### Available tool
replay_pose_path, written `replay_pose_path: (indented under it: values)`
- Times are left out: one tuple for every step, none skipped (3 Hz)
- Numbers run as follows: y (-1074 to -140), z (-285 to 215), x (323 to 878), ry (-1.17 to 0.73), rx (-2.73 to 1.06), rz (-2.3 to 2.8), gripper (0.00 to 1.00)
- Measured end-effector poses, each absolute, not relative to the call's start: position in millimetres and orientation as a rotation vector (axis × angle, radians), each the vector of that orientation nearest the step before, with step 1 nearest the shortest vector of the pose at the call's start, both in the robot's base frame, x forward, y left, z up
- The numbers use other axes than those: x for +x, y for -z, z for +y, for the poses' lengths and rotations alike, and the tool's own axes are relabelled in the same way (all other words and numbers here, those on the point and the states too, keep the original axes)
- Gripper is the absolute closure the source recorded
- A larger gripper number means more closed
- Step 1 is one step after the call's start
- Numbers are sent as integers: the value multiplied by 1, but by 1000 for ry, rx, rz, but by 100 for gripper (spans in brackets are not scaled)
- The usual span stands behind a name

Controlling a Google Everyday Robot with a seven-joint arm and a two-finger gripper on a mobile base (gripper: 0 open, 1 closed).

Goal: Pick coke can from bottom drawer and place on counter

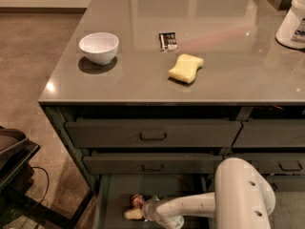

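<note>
Smooth white gripper sits in flat grey-green bottom drawer, small cylindrical coke can just beside it; grip can't be told.

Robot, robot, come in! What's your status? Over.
Status: gripper down in bottom drawer, at coke can. Can not on counter yet. Up there: bowl, sponge, white tub.

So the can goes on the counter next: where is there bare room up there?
Bare counter: the front strip between bowl and sponge, and the wide stretch from sponge to tub. The middle is crowded by packet and sponge. The gripper is down in the drawer.
</note>
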State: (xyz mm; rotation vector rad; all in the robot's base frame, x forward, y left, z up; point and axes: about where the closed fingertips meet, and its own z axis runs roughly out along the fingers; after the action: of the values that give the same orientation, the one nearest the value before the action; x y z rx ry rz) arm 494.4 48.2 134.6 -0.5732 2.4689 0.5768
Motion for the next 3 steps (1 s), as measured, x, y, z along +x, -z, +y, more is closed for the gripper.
replay_pose_path:
  values:
    - [-134, 48, 495, -577, -573, 2469, 19]
    - [-134, 48, 494, -577, -573, 2469, 42]
    - [-134, 48, 494, -577, -573, 2469, 65]
